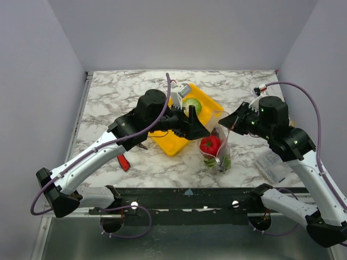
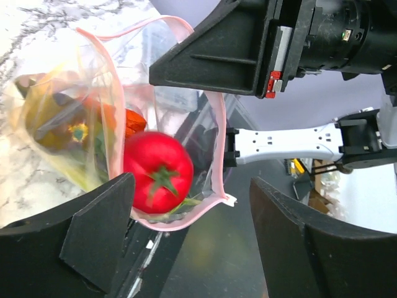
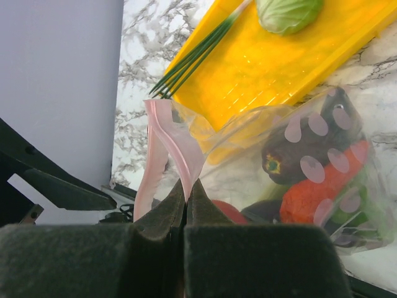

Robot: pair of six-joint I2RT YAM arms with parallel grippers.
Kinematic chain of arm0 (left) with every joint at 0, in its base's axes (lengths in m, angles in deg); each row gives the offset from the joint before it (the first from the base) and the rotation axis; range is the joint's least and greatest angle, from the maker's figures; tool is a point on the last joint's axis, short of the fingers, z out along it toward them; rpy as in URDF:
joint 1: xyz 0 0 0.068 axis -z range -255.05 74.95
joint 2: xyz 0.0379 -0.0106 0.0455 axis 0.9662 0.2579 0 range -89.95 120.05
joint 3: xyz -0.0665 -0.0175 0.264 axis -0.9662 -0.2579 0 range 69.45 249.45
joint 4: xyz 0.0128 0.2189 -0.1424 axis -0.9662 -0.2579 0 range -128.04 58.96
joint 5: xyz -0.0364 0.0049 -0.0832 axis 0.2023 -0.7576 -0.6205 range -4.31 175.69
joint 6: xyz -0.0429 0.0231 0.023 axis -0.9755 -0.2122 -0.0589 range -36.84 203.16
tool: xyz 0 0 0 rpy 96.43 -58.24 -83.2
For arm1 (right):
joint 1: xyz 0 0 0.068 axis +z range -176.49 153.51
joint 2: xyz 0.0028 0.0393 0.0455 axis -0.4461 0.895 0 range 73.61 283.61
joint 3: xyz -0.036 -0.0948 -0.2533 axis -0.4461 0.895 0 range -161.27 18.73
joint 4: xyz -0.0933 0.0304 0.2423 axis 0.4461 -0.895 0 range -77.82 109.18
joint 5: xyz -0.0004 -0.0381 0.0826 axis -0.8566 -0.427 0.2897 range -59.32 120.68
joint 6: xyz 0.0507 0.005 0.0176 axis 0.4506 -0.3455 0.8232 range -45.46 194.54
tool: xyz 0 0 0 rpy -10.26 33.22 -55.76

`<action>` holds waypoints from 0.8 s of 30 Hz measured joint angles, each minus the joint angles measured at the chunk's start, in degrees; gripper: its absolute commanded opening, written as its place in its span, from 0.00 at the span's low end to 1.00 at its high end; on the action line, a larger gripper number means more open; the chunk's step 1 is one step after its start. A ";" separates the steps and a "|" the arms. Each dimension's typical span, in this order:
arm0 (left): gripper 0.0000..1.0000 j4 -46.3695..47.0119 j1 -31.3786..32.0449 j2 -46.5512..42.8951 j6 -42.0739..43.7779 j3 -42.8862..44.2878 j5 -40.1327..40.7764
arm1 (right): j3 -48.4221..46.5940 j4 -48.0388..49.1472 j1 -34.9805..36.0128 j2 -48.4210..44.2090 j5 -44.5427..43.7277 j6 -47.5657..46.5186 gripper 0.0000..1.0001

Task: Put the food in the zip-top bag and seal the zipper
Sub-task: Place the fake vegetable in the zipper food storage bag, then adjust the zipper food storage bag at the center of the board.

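The clear zip-top bag (image 1: 218, 154) hangs in front of the yellow tray, mouth up and open. My right gripper (image 3: 186, 184) is shut on its pink zipper strip (image 3: 177, 149) and holds that edge up. My left gripper (image 2: 191, 189) is open and empty just beside the bag mouth, over it in the top view (image 1: 199, 129). A red tomato (image 2: 158, 171) sits in the open mouth. Deeper inside lie a purple eggplant (image 3: 291, 158) and a red-orange piece (image 3: 316, 195). A green cabbage (image 3: 288, 12) and green onions (image 3: 198, 53) lie on the tray.
The yellow tray (image 1: 172, 143) sits mid-table under my left arm. A red-handled tool (image 1: 123, 161) lies at the front left. A small clear packet (image 1: 274, 165) lies at the front right, under my right arm. The table's front rail runs just below the bag.
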 measured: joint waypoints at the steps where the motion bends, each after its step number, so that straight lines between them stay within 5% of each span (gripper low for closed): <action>1: 0.77 -1.16 0.00 -0.15 0.74 0.48 1.05 | 0.00 -0.02 0.00 -0.02 0.00 0.04 0.01; 5: 0.76 -4.46 0.00 -0.26 2.19 2.82 2.38 | -0.02 -0.02 0.00 0.00 0.13 0.24 0.01; 11: 0.56 -6.21 0.00 -3.28 3.48 1.84 3.67 | -0.15 -0.20 0.00 0.00 0.22 0.22 0.01; 17: 0.53 -7.54 0.00 -3.72 3.15 -3.21 3.61 | -0.17 -0.28 0.00 0.00 0.28 0.22 0.01; 24: 0.30 -7.56 0.00 -0.87 1.95 -5.03 2.73 | -0.26 -0.39 0.00 -0.04 0.74 0.22 0.01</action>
